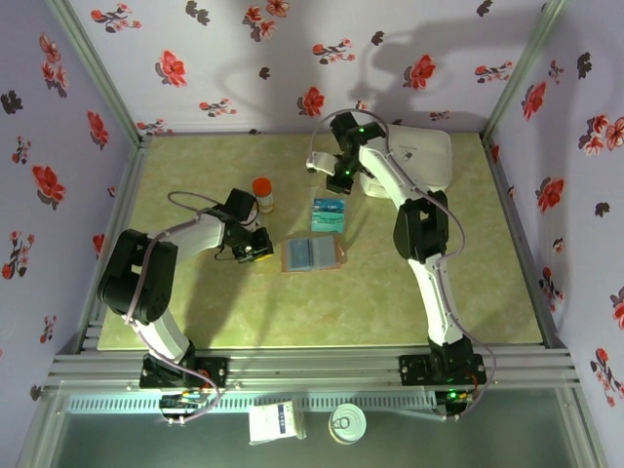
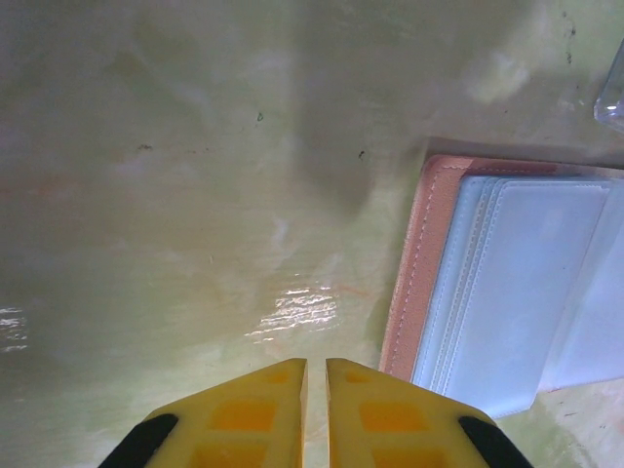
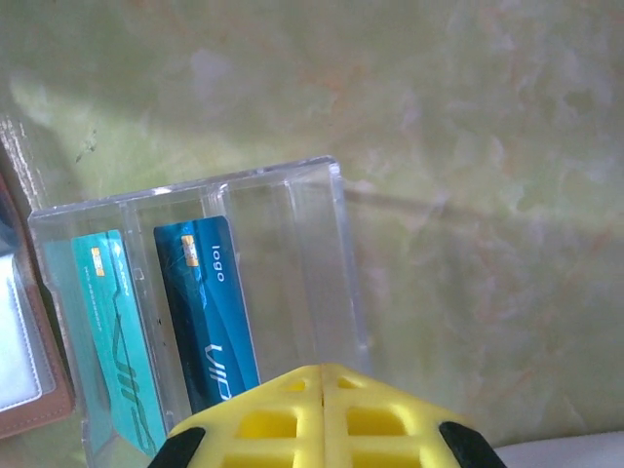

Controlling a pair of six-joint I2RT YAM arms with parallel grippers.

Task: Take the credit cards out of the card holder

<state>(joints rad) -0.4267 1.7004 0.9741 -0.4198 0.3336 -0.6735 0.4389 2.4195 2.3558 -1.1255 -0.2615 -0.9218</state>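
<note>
- Jaws of left gripper point(image 2: 316, 366) nearly together, empty, tips just beside open card holder point(image 2: 507, 292), mid-table.
- right gripper point(image 3: 324, 370) pinched closed, empty, over clear tray point(image 3: 348, 263) holding two credit cards point(image 3: 210, 312).

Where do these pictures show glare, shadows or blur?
Left wrist: glare streaks on the table, and the card holder looks soft. Right wrist: a thin shadow line crosses the table beside the tray; the print on the cards is readable. Top external: the arms throw shadows on the back wall.

Soft light, glare on the table point(image 2: 292, 312), wrist views mostly sharp.
</note>
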